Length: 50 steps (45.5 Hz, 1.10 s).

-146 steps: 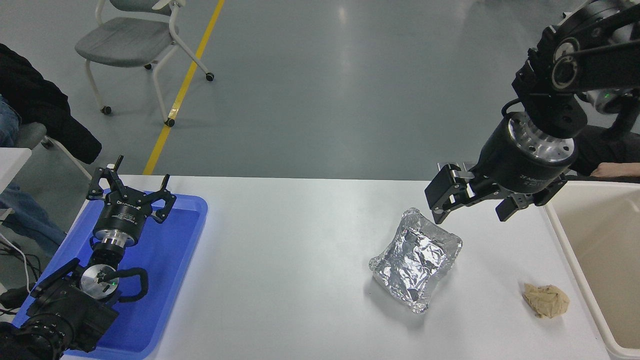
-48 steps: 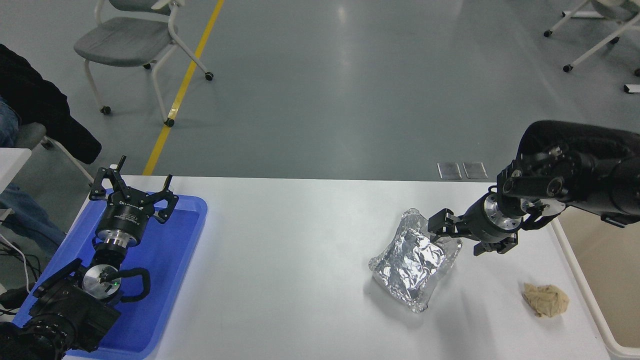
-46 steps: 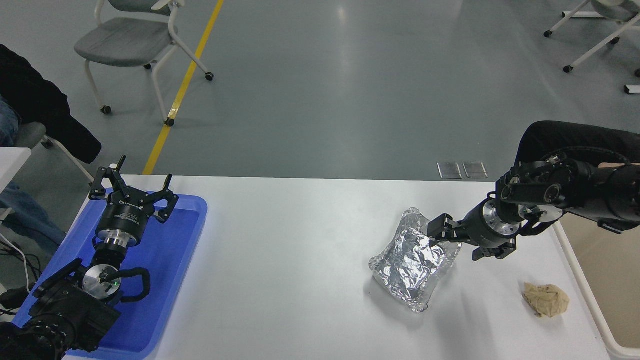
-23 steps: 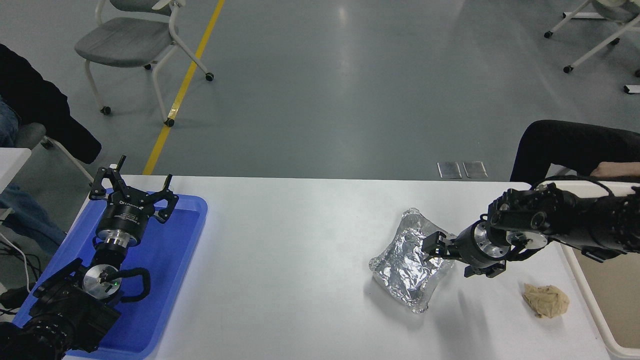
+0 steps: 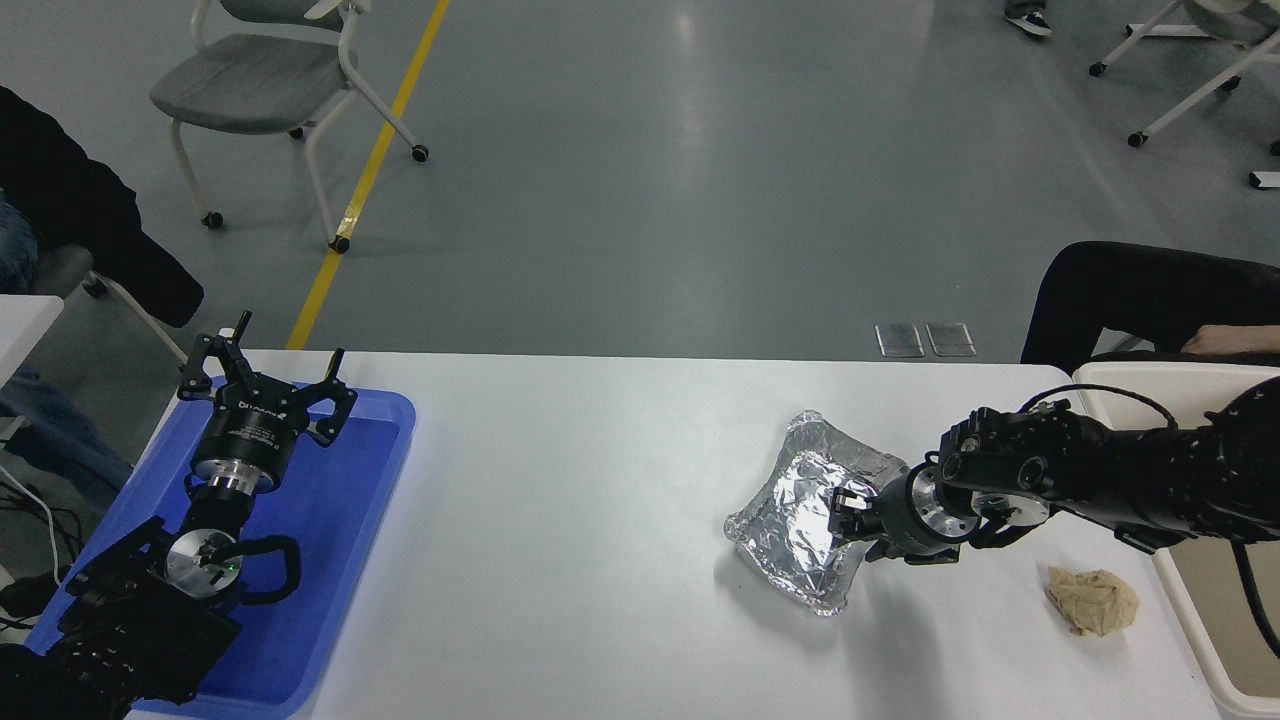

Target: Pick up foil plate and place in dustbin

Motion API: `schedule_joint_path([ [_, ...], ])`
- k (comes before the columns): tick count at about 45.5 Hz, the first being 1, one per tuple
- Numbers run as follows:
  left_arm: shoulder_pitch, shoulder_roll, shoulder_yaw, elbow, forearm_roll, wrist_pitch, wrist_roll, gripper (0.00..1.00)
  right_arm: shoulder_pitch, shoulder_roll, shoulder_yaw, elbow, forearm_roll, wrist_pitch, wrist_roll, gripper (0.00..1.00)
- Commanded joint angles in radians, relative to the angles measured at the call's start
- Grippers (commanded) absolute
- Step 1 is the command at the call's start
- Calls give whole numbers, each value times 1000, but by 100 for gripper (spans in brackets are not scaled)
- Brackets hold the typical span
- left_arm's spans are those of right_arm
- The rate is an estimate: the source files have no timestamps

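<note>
The foil plate (image 5: 800, 525), a crinkled silver tray with a raised rim, lies on the white table right of centre. My right gripper (image 5: 848, 515) reaches in low from the right and sits at the plate's right rim, touching the foil; the wrinkled foil hides how it stands. The right arm (image 5: 1100, 480) stretches across the far part of the dustbin (image 5: 1195, 640), the beige bin at the table's right edge. My left gripper (image 5: 262, 385) is parked open above the blue tray at the lower left.
A brown paper wad (image 5: 1092, 600) lies between the foil plate and the bin. The blue tray (image 5: 340, 500) fills the table's left end. A person's dark sleeve (image 5: 1150, 290) and hand (image 5: 1225, 340) rest beyond the bin. Another person (image 5: 60, 220) sits at far left.
My right arm has dropped from high above the table and swung low and leftward onto the plate's right rim. The plate has slid and turned slightly left. The left arm has stayed put.
</note>
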Motion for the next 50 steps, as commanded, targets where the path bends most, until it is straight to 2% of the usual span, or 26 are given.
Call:
schedule_joint_path([
  [1, 0, 0, 0, 0, 2, 0, 0, 100, 2, 6, -2, -5, -30, -20, 1, 0],
  [9, 0, 0, 0, 0, 0, 0, 0, 100, 23, -8, -10, -1, -28, -6, 1, 0],
  [19, 0, 0, 0, 0, 2, 0, 0, 100, 169, -93, -73, 82, -25, 35, -1, 0],
  [34, 0, 2, 0, 0, 0, 0, 0, 100, 574, -148, -287, 363, -7, 101, 2, 0],
  [50, 1, 6, -1, 0, 0, 0, 0, 100, 1017, -152, -433, 587, 10, 258, 1, 0],
])
